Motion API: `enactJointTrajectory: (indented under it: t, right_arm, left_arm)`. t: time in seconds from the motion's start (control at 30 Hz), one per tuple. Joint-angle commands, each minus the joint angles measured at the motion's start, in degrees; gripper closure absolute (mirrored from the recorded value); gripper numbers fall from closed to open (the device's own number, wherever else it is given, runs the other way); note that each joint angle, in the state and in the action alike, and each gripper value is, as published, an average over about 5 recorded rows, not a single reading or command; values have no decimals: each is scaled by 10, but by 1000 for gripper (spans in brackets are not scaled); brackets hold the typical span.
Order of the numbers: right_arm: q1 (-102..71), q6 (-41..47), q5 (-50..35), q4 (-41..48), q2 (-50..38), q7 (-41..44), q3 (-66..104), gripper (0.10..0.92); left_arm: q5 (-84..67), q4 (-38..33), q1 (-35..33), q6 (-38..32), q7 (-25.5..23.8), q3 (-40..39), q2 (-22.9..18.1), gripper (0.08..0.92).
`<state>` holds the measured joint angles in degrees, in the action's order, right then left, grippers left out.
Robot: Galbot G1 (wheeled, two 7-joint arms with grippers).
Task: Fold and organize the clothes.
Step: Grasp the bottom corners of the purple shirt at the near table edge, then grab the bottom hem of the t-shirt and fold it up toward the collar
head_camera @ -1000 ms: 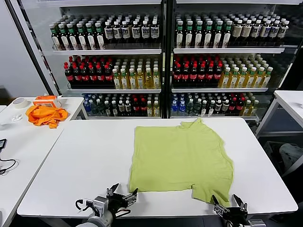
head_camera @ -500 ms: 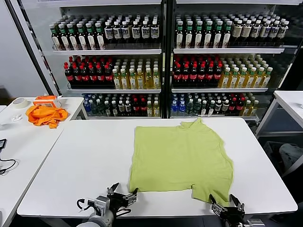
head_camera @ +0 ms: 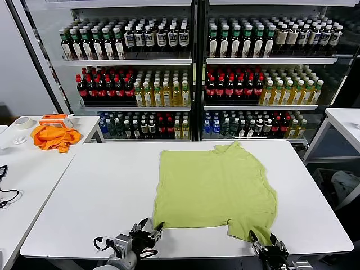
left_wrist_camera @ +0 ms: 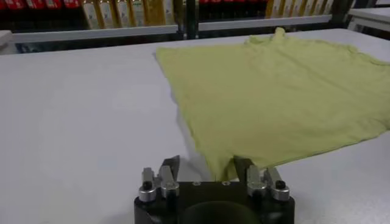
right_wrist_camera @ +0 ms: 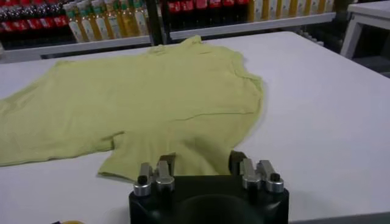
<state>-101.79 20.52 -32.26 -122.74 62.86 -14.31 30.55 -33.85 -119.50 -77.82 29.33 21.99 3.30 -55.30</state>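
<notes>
Shirt (head_camera: pixel 215 188): soft yellow-green fabric, collared, spread flat on smooth white table (head_camera: pixel 95 185).

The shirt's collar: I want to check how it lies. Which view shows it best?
The head view: the polo shirt lies whole, its collar at the right edge. The right wrist view shows the collar at the cloth's right side.

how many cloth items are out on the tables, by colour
yellow-green: 1, the polo shirt lying flat on the middle table
orange: 1, the bunched cloth on the side table to the robot's left
total: 2
</notes>
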Motion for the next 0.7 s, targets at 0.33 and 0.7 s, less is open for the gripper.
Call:
enactJointTrajectory:
  t: [0.33, 0.7]
  right_arm:
    - [7, 5, -3, 2, -6, 3, 2, 897]
    - [-12, -16, -49, -52, -22, 23, 22, 916]
  left_arm:
    - [4, 12, 3, -1, -11, 0, -9, 784]
    - [-8, -10, -3, -16, -34, 32, 3, 914]
